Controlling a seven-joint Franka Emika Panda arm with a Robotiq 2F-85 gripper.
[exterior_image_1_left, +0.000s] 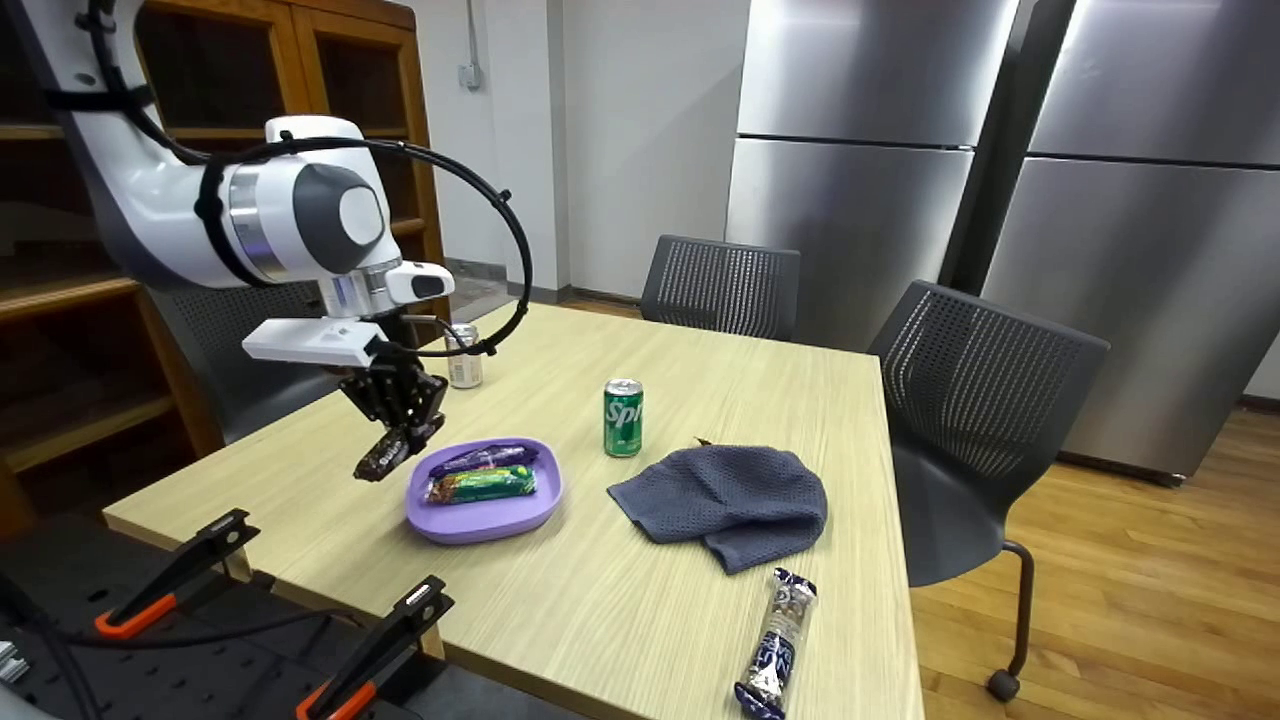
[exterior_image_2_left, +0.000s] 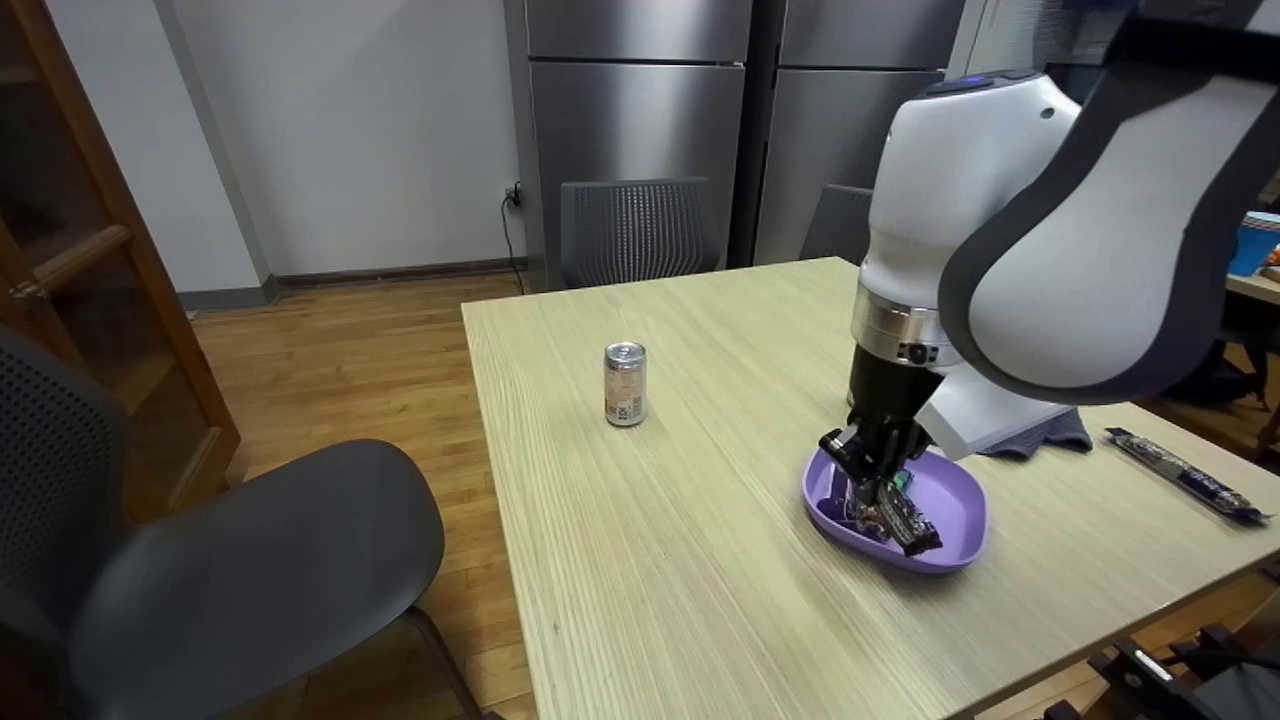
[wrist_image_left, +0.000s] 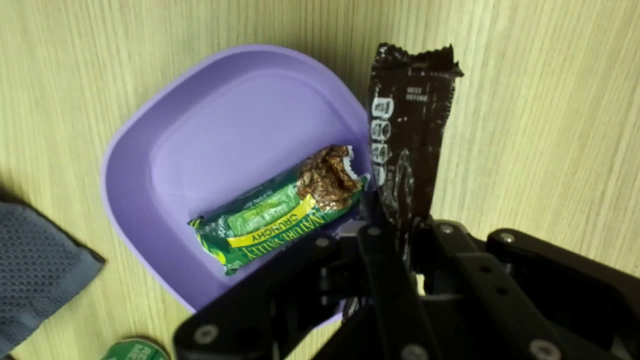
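My gripper (wrist_image_left: 407, 232) is shut on a dark brown wrapped bar (wrist_image_left: 411, 130). The bar sticks out past the fingertips, beside the rim of a purple tray (wrist_image_left: 240, 105). In both exterior views the gripper (exterior_image_1_left: 412, 425) (exterior_image_2_left: 878, 480) holds the bar (exterior_image_1_left: 382, 456) (exterior_image_2_left: 912, 522), tilted, above the table near the tray (exterior_image_1_left: 480, 525) (exterior_image_2_left: 962, 505). A green wrapped bar (wrist_image_left: 270, 220) and a dark purple wrapped bar (exterior_image_1_left: 485, 459) lie in the tray. In the wrist view the purple bar is mostly hidden behind the gripper.
A green Sprite can (exterior_image_1_left: 623, 420) stands behind the tray. A grey-blue cloth (exterior_image_1_left: 730, 500) lies beside it. Another wrapped bar (exterior_image_1_left: 776, 645) lies at the table's corner. A pale can (exterior_image_2_left: 625, 385) stands farther back. Clamps (exterior_image_1_left: 380, 640) grip the front edge. Chairs (exterior_image_1_left: 985, 430) surround the table.
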